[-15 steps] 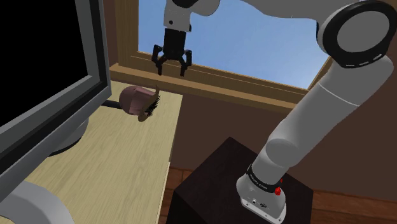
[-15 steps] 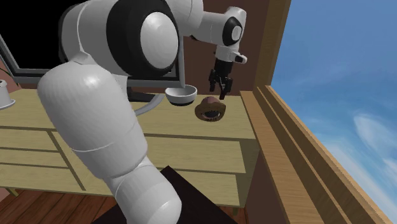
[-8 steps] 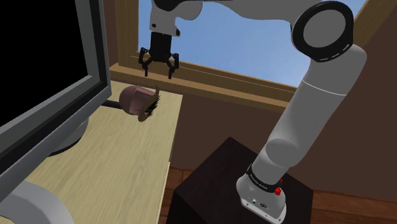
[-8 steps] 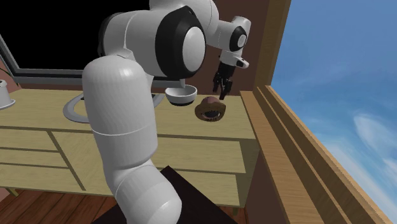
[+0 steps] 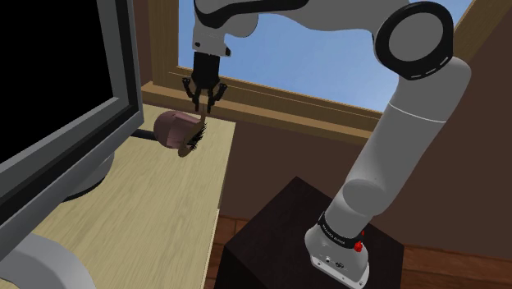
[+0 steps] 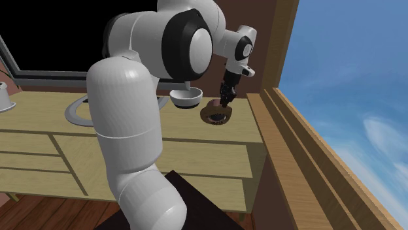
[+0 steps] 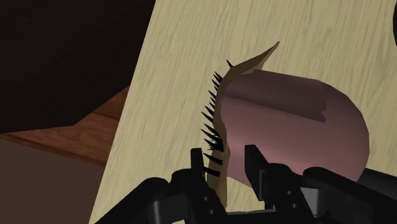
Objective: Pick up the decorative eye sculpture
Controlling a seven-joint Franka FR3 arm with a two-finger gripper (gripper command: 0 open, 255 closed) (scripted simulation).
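Item: eye sculpture (image 7: 286, 121), mauve-pink domed body, thin tan rim, row of black lashes along rim. Lies on side on pale wood desk (image 5: 139, 213), close to desk's edge, directly under gripper (image 7: 226, 167). Gripper: all black, pointing down at the piece, tips just above or at its lashed rim; contact can't be told. Fingers (image 7: 199, 164) stand apart w/ a modest gap, not fully spread; rim sits in the gap, lashes by one finger, pink dome by the other. Nothing clasped, piece rests on desk. Arm (image 5: 410, 123): white, dark joints, rises from dark box stand (image 5: 279, 238) and arches over to the hand. Nearby: white bowl (image 6: 186, 98) on desk just beside sculpture, on the side away from the window; monitor (image 5: 57, 98) w/ black screen and grey frame further along desk past the bowl; wood window sill (image 5: 312, 115) behind gripper, blue sky beyond. Below hand, off desk edge: brown wood floor (image 7: 70, 137). Desk front shows drawer panels (image 6: 163, 157), same pale wood.
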